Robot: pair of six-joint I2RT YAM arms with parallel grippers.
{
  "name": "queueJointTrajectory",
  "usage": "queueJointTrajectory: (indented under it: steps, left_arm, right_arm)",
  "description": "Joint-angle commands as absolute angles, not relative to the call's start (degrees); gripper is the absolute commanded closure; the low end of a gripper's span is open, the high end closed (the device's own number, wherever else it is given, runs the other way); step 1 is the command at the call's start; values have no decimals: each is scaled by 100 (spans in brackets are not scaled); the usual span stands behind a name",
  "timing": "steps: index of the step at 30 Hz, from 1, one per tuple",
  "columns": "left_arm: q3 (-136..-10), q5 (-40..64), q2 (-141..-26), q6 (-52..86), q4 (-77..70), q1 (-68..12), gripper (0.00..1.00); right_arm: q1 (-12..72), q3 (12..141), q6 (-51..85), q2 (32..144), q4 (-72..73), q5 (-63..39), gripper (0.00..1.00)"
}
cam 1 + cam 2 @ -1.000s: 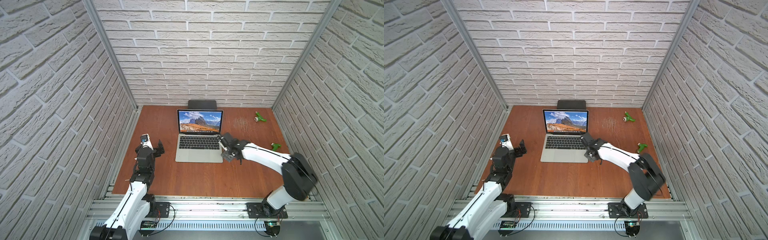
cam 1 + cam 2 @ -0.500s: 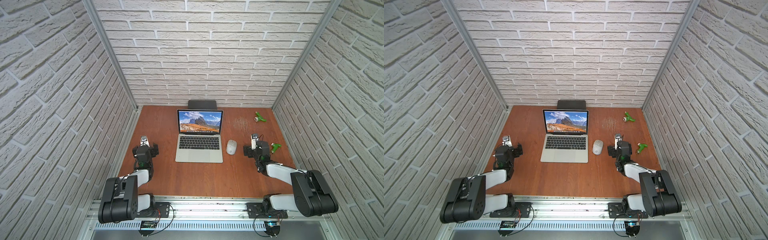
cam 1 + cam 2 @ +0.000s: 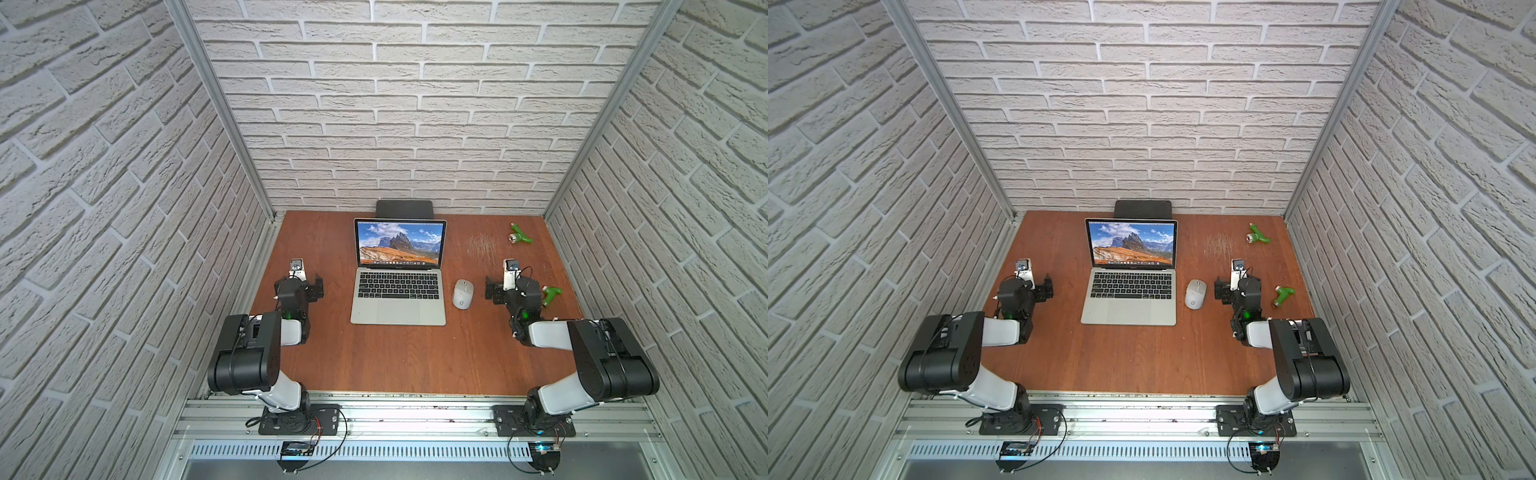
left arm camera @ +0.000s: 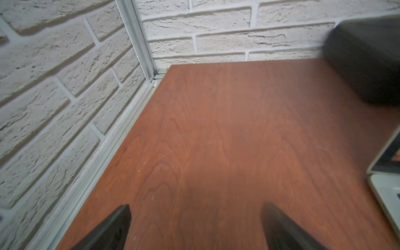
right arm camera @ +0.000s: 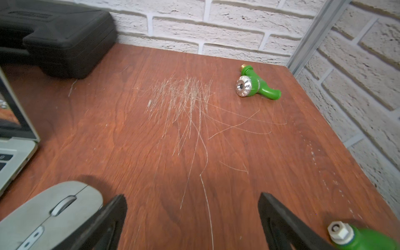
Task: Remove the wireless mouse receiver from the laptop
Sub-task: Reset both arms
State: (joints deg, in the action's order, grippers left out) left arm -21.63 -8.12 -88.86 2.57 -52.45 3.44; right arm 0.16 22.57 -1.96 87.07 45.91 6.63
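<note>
Where the slim silver laptop with black keys (image 3: 398, 286) stands open midway across the red-brown wooden bench (image 3: 374, 357), both tools flank it, jaws spread apart and empty. The left tool (image 4: 194, 216) is off the laptop's left edge over bare wood. The right tool (image 5: 192, 205) is past the oval light-grey mouse (image 3: 462, 293), which lies just off the laptop's right edge. The wireless mouse receiver is too small to make out on the laptop's sides. The bench in front of the laptop lies open.

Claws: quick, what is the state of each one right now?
Left claw: open, holding nothing.
Right claw: open, holding nothing.
</note>
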Motion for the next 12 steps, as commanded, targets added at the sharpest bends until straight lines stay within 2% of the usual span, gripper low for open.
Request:
queueJointTrajectory:
  steps: [1,12]
  left_arm:
    - [-2171,-914,-8853,220,-5055,310,1]
    - [-2164,-901,-8868,218,-5070,318,2]
  right_arm:
    - [9,2295,-67,8689,4719,567,1]
    - [9,2297,-70,8684,4711,562,1]
